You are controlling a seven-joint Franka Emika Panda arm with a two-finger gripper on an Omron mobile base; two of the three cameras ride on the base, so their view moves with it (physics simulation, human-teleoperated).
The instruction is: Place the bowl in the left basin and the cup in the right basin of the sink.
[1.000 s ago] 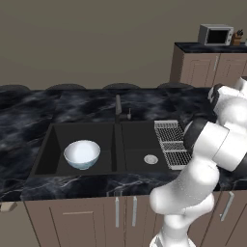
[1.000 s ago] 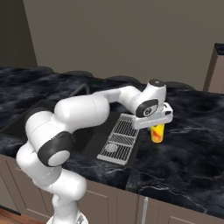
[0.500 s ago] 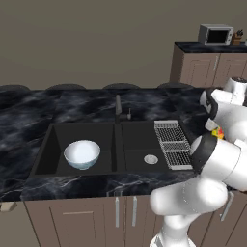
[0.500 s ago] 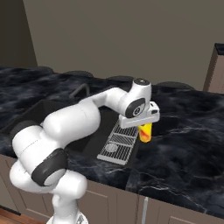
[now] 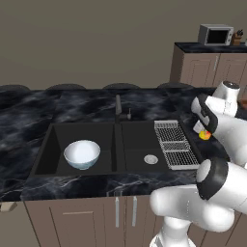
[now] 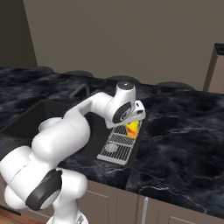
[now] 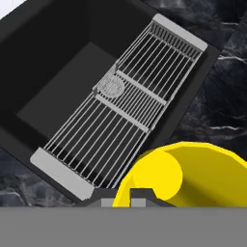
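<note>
The white bowl (image 5: 82, 153) sits upright on the floor of the left basin (image 5: 57, 141) of the black sink. My gripper (image 6: 134, 120) is shut on the yellow cup (image 6: 132, 128), which it holds tilted in the air over the right edge of the wire rack (image 6: 117, 144). In the left base view the cup (image 5: 204, 134) shows as a small yellow patch under the hand, right of the rack (image 5: 174, 144). The hand view has the cup (image 7: 193, 173) large at the bottom, with the right basin (image 7: 53, 101) and its silver drain (image 7: 112, 86) beyond, seen through the rack (image 7: 144, 77).
A dark faucet (image 5: 118, 108) rises behind the divider between the basins. The drain (image 5: 151, 159) lies on the right basin's floor. Black marbled counter (image 6: 183, 131) runs around the sink. A microwave (image 5: 215, 34) stands on a far cabinet at the right.
The arm has swung the cup from over the counter to the right toward the sink, so it now hangs at the rack's edge. The bowl has not moved.
</note>
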